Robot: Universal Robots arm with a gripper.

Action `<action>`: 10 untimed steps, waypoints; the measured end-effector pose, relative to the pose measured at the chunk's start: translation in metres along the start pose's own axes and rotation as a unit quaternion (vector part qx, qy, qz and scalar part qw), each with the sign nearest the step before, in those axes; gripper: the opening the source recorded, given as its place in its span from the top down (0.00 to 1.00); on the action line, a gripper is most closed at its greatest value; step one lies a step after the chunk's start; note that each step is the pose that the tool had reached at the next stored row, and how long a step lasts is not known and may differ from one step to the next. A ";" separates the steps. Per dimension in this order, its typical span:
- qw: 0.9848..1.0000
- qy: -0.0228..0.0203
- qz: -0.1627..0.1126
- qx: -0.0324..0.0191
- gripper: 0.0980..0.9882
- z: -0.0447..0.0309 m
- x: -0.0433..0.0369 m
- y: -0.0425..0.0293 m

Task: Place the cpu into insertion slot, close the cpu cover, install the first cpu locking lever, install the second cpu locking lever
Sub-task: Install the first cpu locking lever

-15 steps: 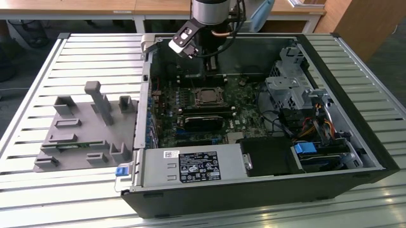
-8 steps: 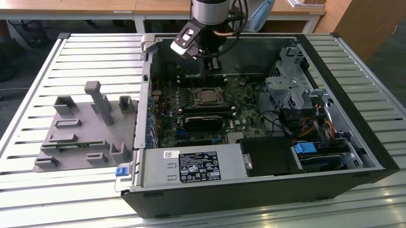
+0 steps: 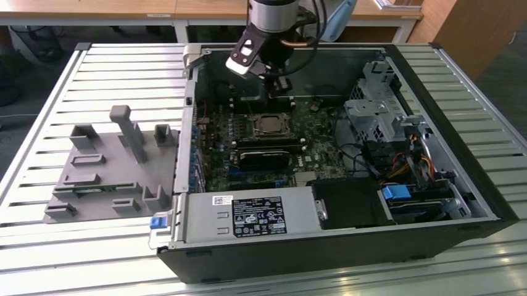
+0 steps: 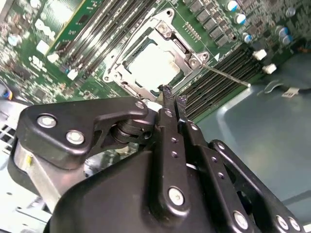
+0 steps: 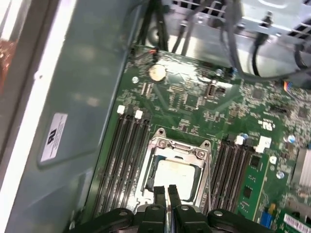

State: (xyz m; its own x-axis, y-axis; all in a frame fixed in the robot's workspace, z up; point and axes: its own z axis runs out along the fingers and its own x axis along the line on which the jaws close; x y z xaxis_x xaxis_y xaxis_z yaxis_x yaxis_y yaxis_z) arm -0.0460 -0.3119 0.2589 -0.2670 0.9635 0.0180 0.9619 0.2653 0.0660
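Inside the open computer case (image 3: 329, 253), which lies on its side on a slatted table (image 3: 99, 74), the motherboard faces upward and the insertion slot (image 3: 258, 119) sits near its middle. The cpu (image 3: 271, 126) is seated in that slot, silvery face up; both wrist views show it flat and square to the socket (image 4: 153, 65) (image 5: 174, 175). The cpu cover (image 4: 165, 30) (image 5: 180, 147) lies down over the chip, and its metal frame surrounds the pale face on all four sides. A thin locking lever (image 4: 228, 76) runs from one corner of the socket out over the neighbouring memory slots (image 4: 221, 60); it is not latched. The gripper (image 3: 278, 86) (image 4: 175, 95) (image 5: 166, 190) hangs on the arm above the far edge of the socket, apart from the board. Its jaws are drawn together with only a narrow slit between the fingertips (image 5: 159, 192) and pinch nothing. Black memory sticks (image 3: 265, 148) lie just on the near side of the socket. A grey fixture block (image 3: 115, 172) rests on the table to the exterior view's left of the case, and a power supply (image 3: 247, 216) occupies the case's near corner.
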 end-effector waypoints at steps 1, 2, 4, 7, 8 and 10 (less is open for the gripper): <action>1.000 0.001 -0.010 0.000 0.92 0.0001 0.0000 0.0000; 1.000 0.001 -0.019 0.000 0.92 0.0001 0.0000 0.0000; 0.999 0.002 -0.036 0.001 0.92 0.0003 0.0000 0.0000; 0.998 0.004 -0.063 0.001 0.92 0.0005 0.0000 0.0000; 0.997 0.005 -0.072 0.001 0.92 0.0007 0.0000 0.0000; 0.996 0.006 -0.091 0.002 0.92 0.0009 0.0000 -0.0001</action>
State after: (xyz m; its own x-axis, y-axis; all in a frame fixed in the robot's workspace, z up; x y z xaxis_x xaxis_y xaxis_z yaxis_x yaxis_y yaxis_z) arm -0.0460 -0.3119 0.2580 -0.4376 0.8990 0.0180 0.8977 0.4356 0.0660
